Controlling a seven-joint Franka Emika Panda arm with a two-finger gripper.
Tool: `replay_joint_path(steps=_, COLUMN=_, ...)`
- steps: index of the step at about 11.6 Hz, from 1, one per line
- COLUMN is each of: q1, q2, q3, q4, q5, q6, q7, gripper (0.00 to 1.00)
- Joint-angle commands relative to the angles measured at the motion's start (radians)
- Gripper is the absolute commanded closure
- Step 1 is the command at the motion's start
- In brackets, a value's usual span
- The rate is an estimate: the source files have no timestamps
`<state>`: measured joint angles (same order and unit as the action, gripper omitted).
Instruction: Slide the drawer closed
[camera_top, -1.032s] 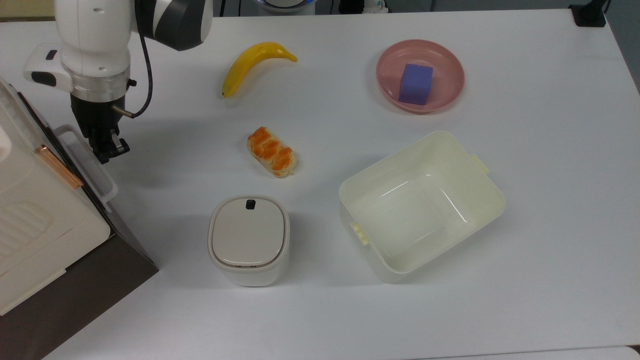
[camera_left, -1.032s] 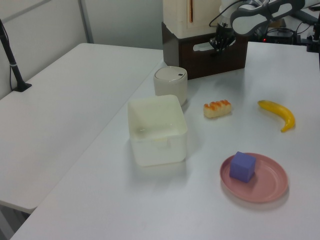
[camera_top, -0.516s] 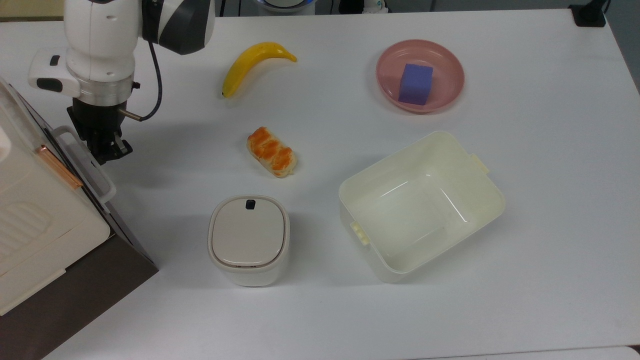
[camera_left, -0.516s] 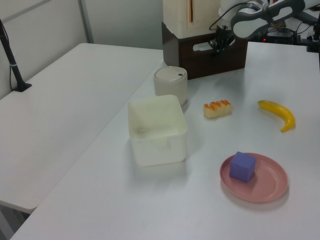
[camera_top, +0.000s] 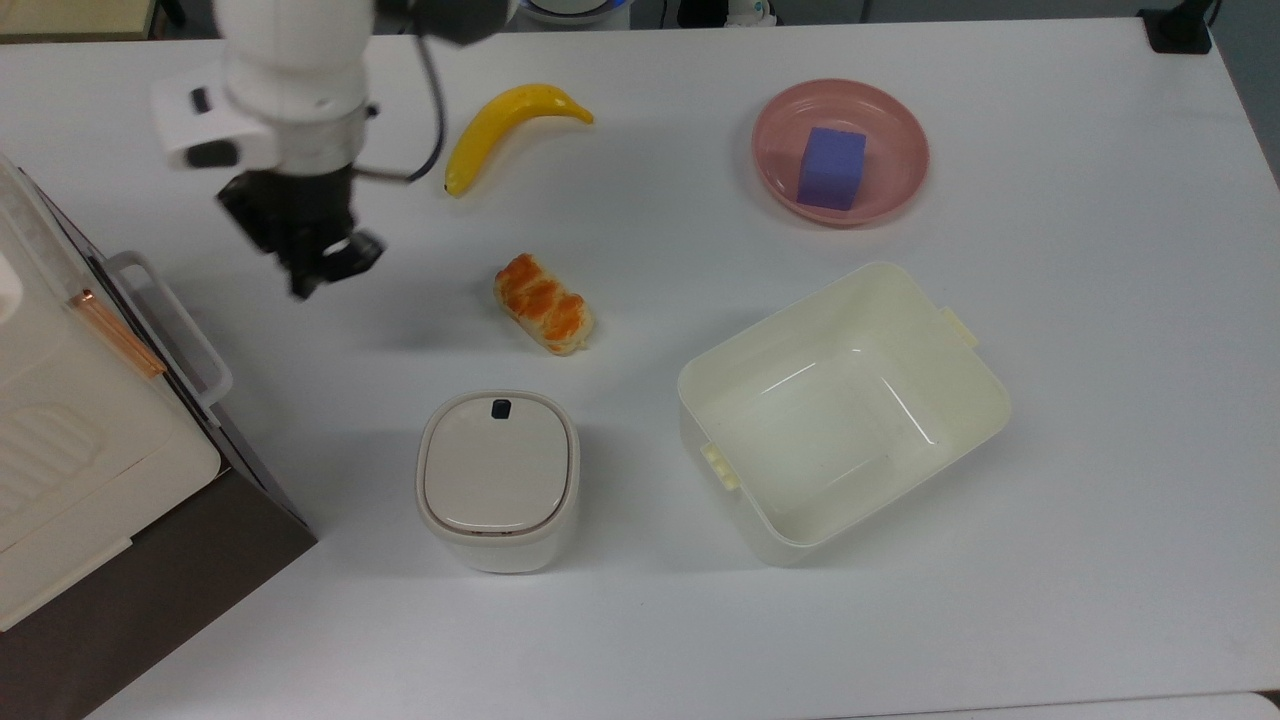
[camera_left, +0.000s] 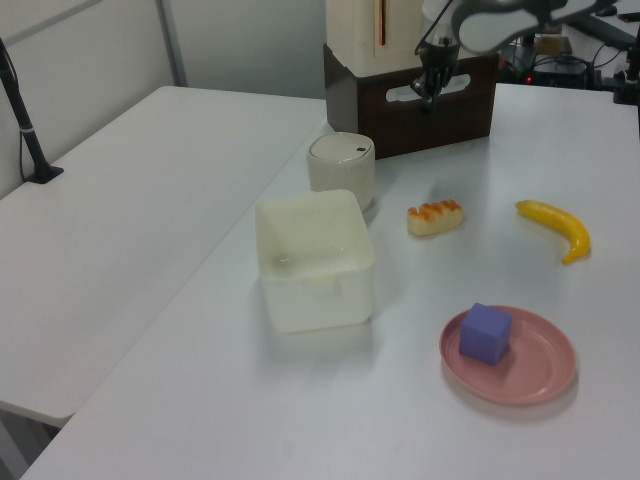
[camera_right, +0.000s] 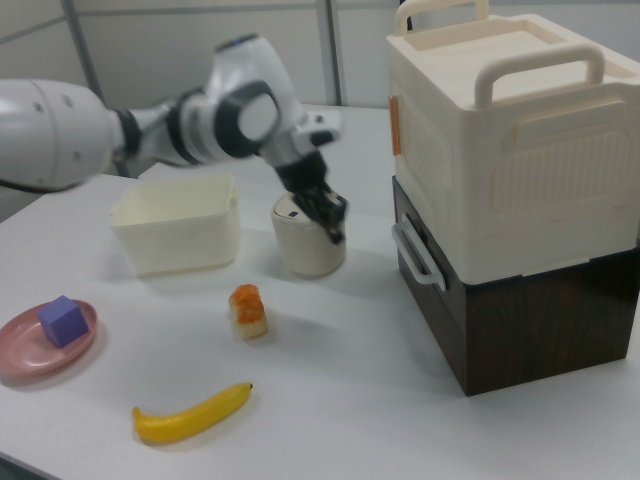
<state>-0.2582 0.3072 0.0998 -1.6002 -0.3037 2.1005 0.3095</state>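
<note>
We note the table (camera_top: 1100, 500) first — broad, with bare room between the objects. The drawer (camera_right: 425, 262) sits at the top view's left edge, its dark front seemingly flush with the cabinet, white handle (camera_top: 170, 325) jutting out; we judge it shut. The gripper (camera_top: 325, 262) hangs apart from that handle, above bare table near the bread (camera_top: 543, 303) — whether its claw is apart or together, we cannot tell.

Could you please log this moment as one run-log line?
task: close drawer | drawer: front flush, looks closed | gripper: apart from handle, above table
</note>
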Motion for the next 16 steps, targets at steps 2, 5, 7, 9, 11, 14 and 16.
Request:
replay_joint_path(steps=2, q1=0.069, q2=-0.163, q3=-0.003, q4=-0.03, q5=0.182, q6=-0.258, q7=-0.243, gripper=0.95)
replay_joint_path(steps=5, q1=0.128, q2=-0.218, q3=-0.015, q4=-0.023, q5=0.213, q6=-0.371, q7=-0.248, gripper=0.84)
replay_joint_path(steps=7, q1=0.166, q2=-0.253, q3=-0.032, q4=-0.023, q5=0.224, q6=-0.434, q7=-0.25, gripper=0.72)
replay_joint_path(steps=9, q1=0.209, q2=-0.275, q3=-0.063, q4=-0.023, q5=0.233, q6=-0.48, q7=-0.253, gripper=0.33)
replay_joint_path(steps=11, q1=0.282, q2=-0.289, q3=-0.127, q4=-0.021, q5=0.233, q6=-0.487, q7=-0.25, gripper=0.0)
replay_joint_path(steps=14, q1=0.286, q2=-0.29, q3=-0.129, q4=-0.007, q5=0.23, q6=-0.513, q7=-0.254, gripper=0.0)
replay_joint_path(steps=16, q1=0.281, q2=-0.29, q3=-0.129, q4=-0.006, q5=0.222, q6=-0.511, q7=-0.256, gripper=0.0)
